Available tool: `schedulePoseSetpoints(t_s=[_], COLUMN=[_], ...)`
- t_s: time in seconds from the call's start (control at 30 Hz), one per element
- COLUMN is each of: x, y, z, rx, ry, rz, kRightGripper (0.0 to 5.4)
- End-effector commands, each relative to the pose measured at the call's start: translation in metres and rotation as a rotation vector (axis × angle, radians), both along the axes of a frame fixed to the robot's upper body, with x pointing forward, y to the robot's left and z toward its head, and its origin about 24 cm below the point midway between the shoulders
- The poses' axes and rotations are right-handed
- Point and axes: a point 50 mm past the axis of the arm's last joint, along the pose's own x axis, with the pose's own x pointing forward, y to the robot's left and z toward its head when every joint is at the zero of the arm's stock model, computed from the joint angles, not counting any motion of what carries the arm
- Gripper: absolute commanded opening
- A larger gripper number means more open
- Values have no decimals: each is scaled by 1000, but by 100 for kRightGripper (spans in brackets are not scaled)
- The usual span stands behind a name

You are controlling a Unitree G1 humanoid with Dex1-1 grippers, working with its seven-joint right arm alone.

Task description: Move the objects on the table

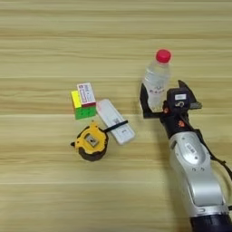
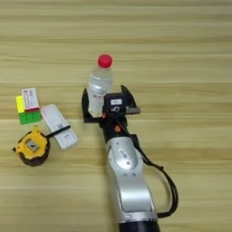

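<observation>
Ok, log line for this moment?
pincer open around upright bottle base | tape measure, white device, cube untouched at left

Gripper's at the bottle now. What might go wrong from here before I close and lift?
The bottle stands upright, tall and narrow, with the gripper straddling its lower part, fingers open. An off-centre close may well nudge it over; its clear body could also slip or squash.

If it falls to the left, it could roll into the white device, the cube or the tape measure close by.
</observation>
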Motion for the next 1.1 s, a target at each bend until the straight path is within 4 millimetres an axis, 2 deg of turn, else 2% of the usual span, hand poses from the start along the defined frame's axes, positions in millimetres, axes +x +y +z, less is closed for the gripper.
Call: schedulePoseSetpoints(t_s=[0.03,0.7,0.97,1.1], x=[15,66,79,80], y=[0,-9,-6,-8], z=[25,30,16,12], rx=[0,43,39,36], ry=[-98,-41,21,22], rz=[26,83,122,118], kRightGripper=[537,537,537,493])
